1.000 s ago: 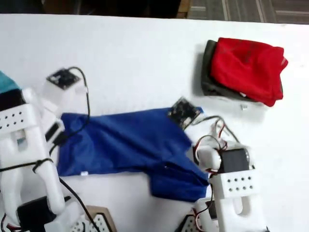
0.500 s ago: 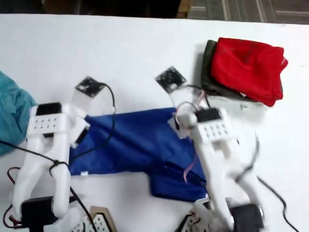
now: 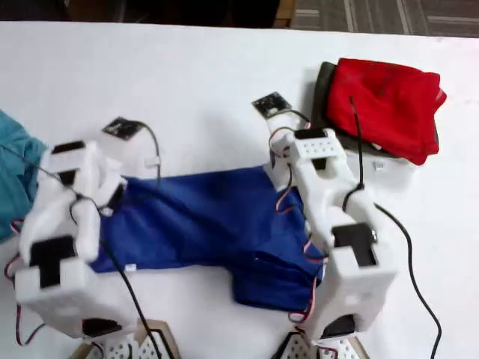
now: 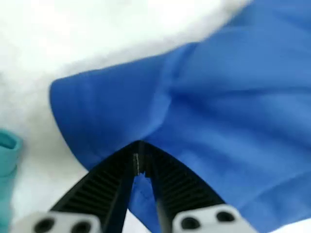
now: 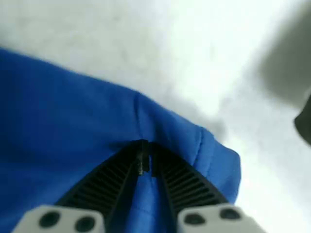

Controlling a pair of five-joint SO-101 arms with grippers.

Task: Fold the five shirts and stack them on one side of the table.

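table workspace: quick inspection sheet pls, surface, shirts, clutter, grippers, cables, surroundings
surface: white table.
job's things: blue shirt spread at centre; red shirt folded atop dark shirt, far right; teal shirt at left edge.
clutter: small pale tag beside the stack.
grippers: left gripper shut on blue shirt's far edge; right gripper likewise.
cables: black cable trails off the right arm.
surroundings: floor beyond the table's far edge.
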